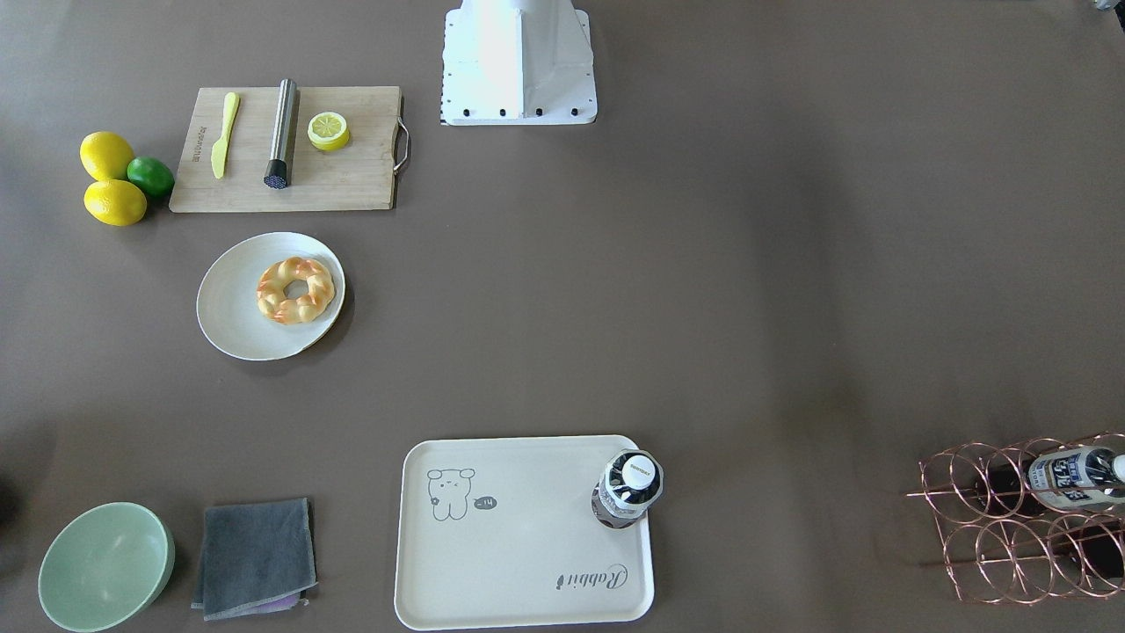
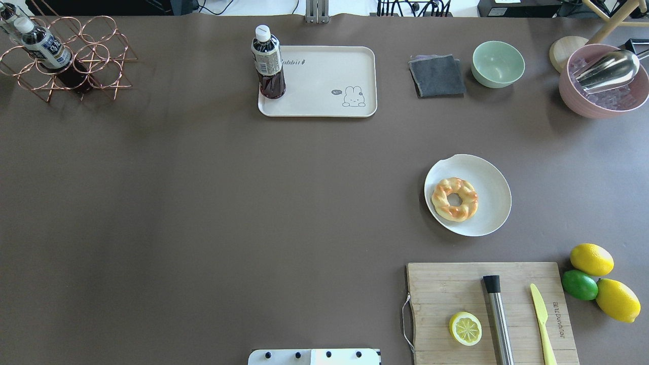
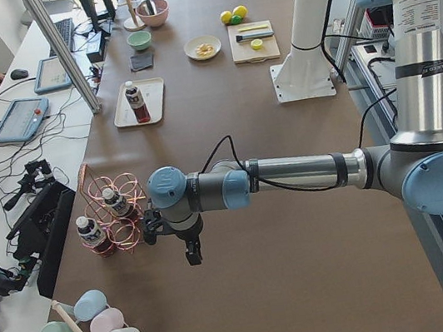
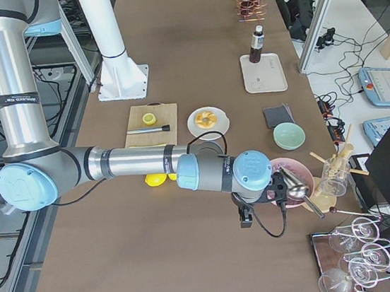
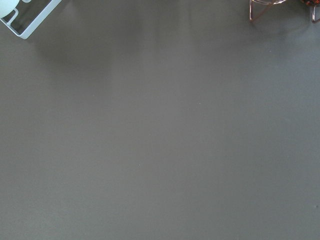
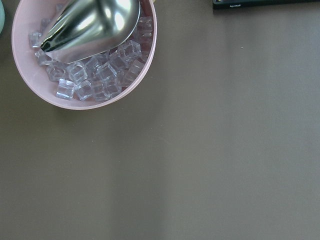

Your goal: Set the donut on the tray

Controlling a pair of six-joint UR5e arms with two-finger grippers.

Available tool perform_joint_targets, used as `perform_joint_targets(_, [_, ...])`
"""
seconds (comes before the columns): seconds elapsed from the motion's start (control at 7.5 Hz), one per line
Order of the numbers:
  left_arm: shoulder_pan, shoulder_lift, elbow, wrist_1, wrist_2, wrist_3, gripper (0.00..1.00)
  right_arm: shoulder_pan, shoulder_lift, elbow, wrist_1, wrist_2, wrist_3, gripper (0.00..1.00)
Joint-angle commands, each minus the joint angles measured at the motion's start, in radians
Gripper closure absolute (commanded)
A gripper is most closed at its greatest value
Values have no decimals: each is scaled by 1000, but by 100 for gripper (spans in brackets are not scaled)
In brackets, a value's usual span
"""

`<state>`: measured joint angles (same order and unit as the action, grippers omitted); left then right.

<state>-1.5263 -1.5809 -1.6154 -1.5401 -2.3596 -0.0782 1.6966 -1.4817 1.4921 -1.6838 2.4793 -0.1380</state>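
The golden twisted ring donut (image 1: 295, 290), glazed orange-brown in patches, lies flat on a round off-white plate (image 1: 230, 308). The cream rectangular tray (image 1: 527, 545) with its rabbit drawing lies well apart on the counter (image 1: 703, 308).

Bright even light, soft shadows, sharp focus, glare on scoop (image 6: 95, 20)

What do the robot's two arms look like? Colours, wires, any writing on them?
Both the left arm and right arm are silver tubes joined by chunky grey joints with round pale-blue caps. A thin black cable loops along each forearm to a small dark gripper, the left gripper and the right gripper. Each upright tube carries a black band with print too small to read.
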Motion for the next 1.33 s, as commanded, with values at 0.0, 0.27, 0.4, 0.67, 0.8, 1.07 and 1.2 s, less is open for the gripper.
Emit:
perform_joint_targets(0.0, [0,-1,0,2,0,0,2,0,3,-1,-1,0,0,0])
perform_joint_targets(0.27, [0,-1,2,2,0,-2,2,0,3,-1,-1,0,1,0])
perform_joint_targets(0.4, [8,-1,2,2,0,-2,2,0,3,-1,-1,0,0,0])
perform_joint_targets(0.67, [8,-2,-1,2,0,-2,2,0,1,-1,-1,0,0,0])
perform_joint_targets(0.8, [8,-1,0,2,0,-2,2,0,1,-3,-1,-2,0,0])
perform_joint_targets(1.07, [8,-1,0,2,0,-2,2,0,0,-1,-1,0,0,0])
perform_joint_targets(1.2, [14,-1,2,2,0,-2,2,0,0,-1,-1,0,0,0])
